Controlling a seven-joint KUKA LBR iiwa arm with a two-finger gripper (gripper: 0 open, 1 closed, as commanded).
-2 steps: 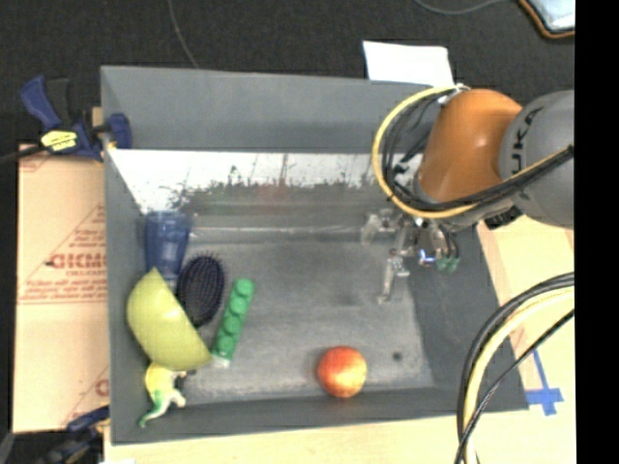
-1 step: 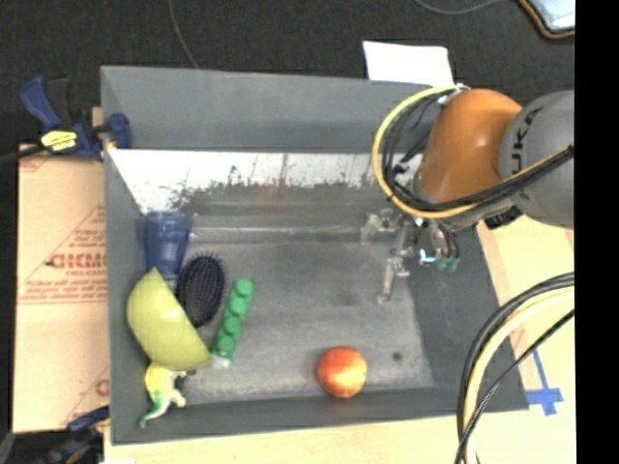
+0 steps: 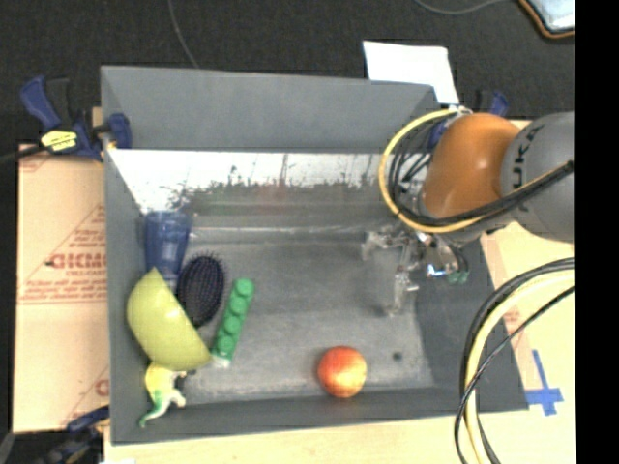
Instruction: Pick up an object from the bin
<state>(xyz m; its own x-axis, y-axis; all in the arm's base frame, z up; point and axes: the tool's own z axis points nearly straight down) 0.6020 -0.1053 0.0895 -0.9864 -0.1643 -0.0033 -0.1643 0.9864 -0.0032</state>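
Grey metal bin (image 3: 290, 303) seen from above, with the arm entering from the right. The hand (image 3: 411, 271) hangs below the orange wrist cover (image 3: 469, 167), inside the bin's right part and close to the right wall, over bare floor. Nothing is seen in it, and whether it is open or closed cannot be told from this view.

The thing nearest to it is a red-and-yellow apple (image 3: 341, 371), which lies alone near the front wall, left of the hand and apart from it.

The other contents are gathered along the left wall, well apart from the hand. A blue cup (image 3: 166, 242) is at the back. A dark blue oval brush (image 3: 201, 288) lies in front of it. A yellow-green bowl (image 3: 164, 324) is tipped on its side, touching the brush. A green piece made of stacked round blocks (image 3: 232, 317) lies lengthwise just right of the brush. A small yellow-green toy (image 3: 162, 391) lies in the front left corner, below the bowl.
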